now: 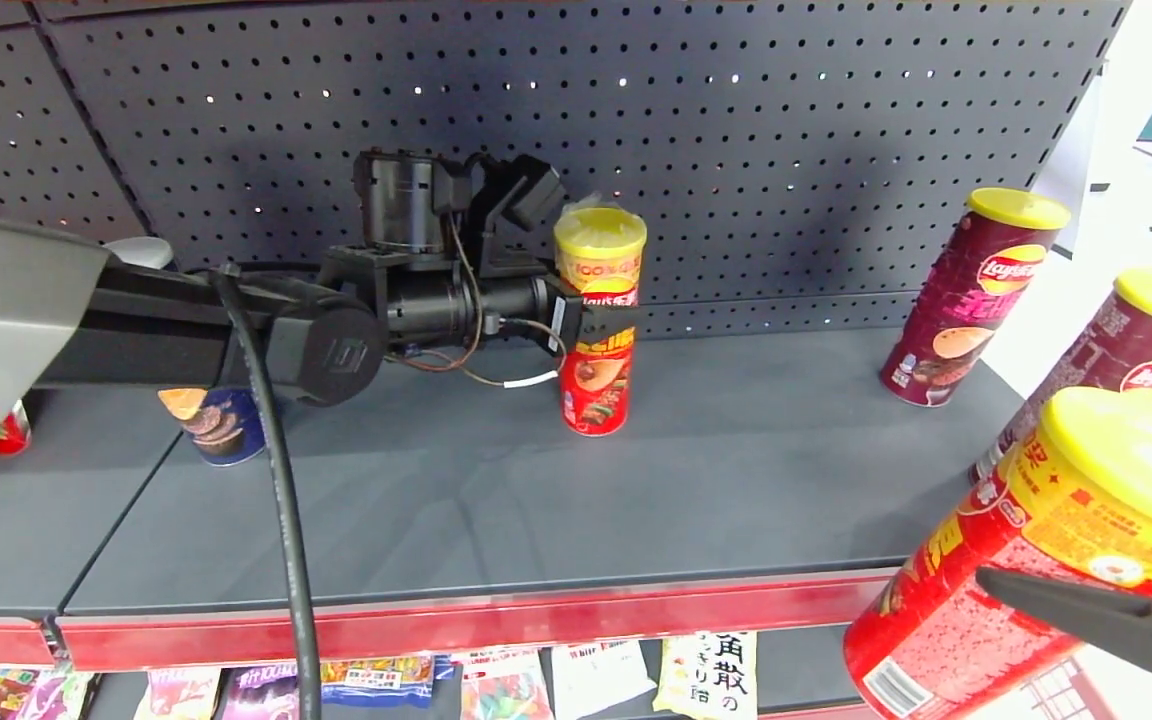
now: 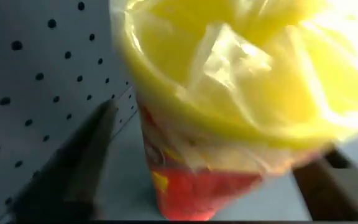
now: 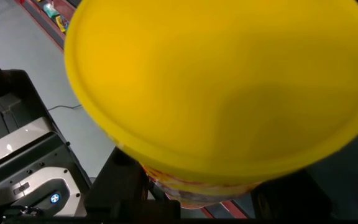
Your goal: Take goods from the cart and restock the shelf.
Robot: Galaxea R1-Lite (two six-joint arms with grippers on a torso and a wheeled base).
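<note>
Grip check, working outward from each tool. Right tool (image 1: 1011,592): clenched on a yellow-lidded held can (image 1: 1026,560), around the middle of its body. Keeps it in the air, tilted with the lid uppermost, in front of the right end of the shelf (image 1: 736,470).

Left tool (image 1: 604,320): extends in from the left and sits at mid-height of a second red can (image 1: 596,390). Stands upright, that one, base on the shelf near the pegboard back (image 1: 736,150). Not yet clenched on it: open around it and closing. Loose clear film bunched over its lid in the left wrist view.

Handling, as a judgement:
- Probably light, a thin card tube: stiff along its length but easy to dent under a hard squeeze.
- Glossy wrap, so likely to slip in a weak hold.
- Brittle contents; no knocks.
- Best taken around the middle of the body, never by the lid, which could pop off.
- Tall and narrow, so quick to topple: bring upright and set the base flat before letting go.

Farther out: a maroon can (image 1: 971,300) upright toward the right end of the shelf, and another maroon can (image 1: 1126,350) nearer the edge beside the held can. Dark blue tub (image 1: 221,425) behind the left arm. Red rail (image 1: 486,625) along the shelf front, with packets (image 1: 706,675) below.
</note>
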